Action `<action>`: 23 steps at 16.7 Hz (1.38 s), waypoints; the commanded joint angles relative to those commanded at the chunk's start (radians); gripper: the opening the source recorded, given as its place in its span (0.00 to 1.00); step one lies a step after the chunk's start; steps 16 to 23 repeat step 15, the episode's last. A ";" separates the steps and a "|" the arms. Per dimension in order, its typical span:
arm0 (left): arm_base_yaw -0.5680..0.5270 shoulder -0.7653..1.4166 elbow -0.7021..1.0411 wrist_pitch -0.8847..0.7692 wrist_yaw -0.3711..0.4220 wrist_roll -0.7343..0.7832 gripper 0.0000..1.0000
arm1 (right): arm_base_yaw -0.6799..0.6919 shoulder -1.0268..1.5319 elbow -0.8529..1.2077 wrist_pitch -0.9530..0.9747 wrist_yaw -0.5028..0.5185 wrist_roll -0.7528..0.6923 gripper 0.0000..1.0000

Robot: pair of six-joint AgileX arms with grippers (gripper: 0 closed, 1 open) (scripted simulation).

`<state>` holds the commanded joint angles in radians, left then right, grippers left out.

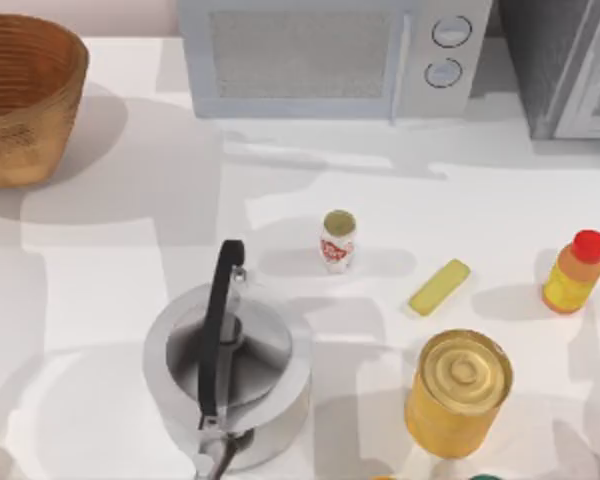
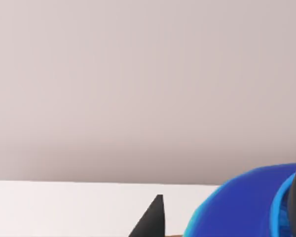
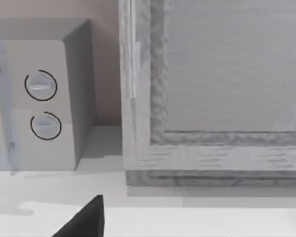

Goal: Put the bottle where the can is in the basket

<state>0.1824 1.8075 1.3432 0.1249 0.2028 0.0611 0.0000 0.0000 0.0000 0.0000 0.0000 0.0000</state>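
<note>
Right now the can (image 1: 337,240) stands upright on the table (image 1: 110,290) near its middle, well apart from the basket (image 1: 25,95) at the far left corner. Over at the right edge stands the bottle (image 1: 574,272), orange with a red cap, and a flat yellow bar (image 1: 439,287) lies between it and the can. Nearer are a steel kettle (image 1: 227,375) and a big golden tin (image 1: 458,392). A microwave (image 1: 330,55) with 2 dials sits along the far side. Whether either gripper's fingers are apart or together, I cannot tell: 1 dark fingertip (image 2: 150,219) shows in the left wrist view, another (image 3: 84,219) in the right.
</note>
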 joint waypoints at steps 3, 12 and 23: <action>0.000 0.000 0.000 0.000 0.000 0.000 0.53 | 0.000 0.000 0.000 0.000 0.000 0.000 1.00; 0.000 0.000 0.000 0.000 0.000 0.000 1.00 | 0.000 0.000 0.000 0.000 0.000 0.000 1.00; 0.000 0.000 0.000 0.000 0.000 0.000 1.00 | 0.000 0.000 0.000 0.000 0.000 0.000 1.00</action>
